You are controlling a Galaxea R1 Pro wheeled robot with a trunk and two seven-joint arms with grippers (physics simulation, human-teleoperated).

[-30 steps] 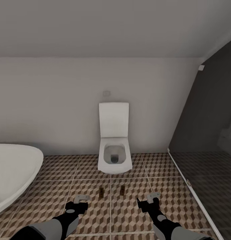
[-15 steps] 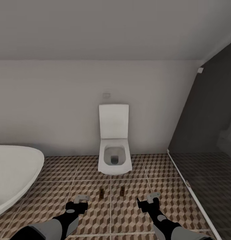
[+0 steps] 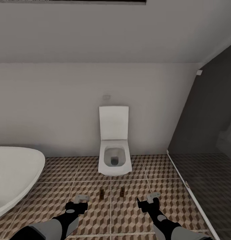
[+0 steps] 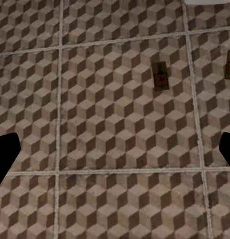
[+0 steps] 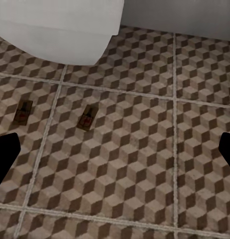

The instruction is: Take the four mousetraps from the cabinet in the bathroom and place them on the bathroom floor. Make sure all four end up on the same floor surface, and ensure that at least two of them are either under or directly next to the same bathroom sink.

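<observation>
Two mousetraps (image 3: 101, 193) (image 3: 122, 191), small tan boards with dark metal, lie flat side by side on the cube-patterned bathroom floor (image 3: 129, 213), just in front of the toilet. My left gripper (image 3: 81, 198) hovers low over the tiles, left of them, and is open with nothing in it. My right gripper (image 3: 153, 196) hovers to their right, also open with nothing in it. In the left wrist view one mousetrap (image 4: 160, 75) lies ahead of the left gripper (image 4: 115, 157). In the right wrist view both mousetraps (image 5: 87, 118) (image 5: 23, 111) lie ahead of the right gripper (image 5: 115, 157). The cabinet and the bathroom sink are out of view.
A white toilet (image 3: 114, 146) with its lid up stands against the back wall. A white bathtub (image 3: 13, 173) fills the left side. A dark glass shower partition (image 3: 205, 140) with a white floor rail closes off the right.
The whole head view has shifted slightly upward, and a dark strip now shows at its top. The arms and both mousetraps keep their places.
</observation>
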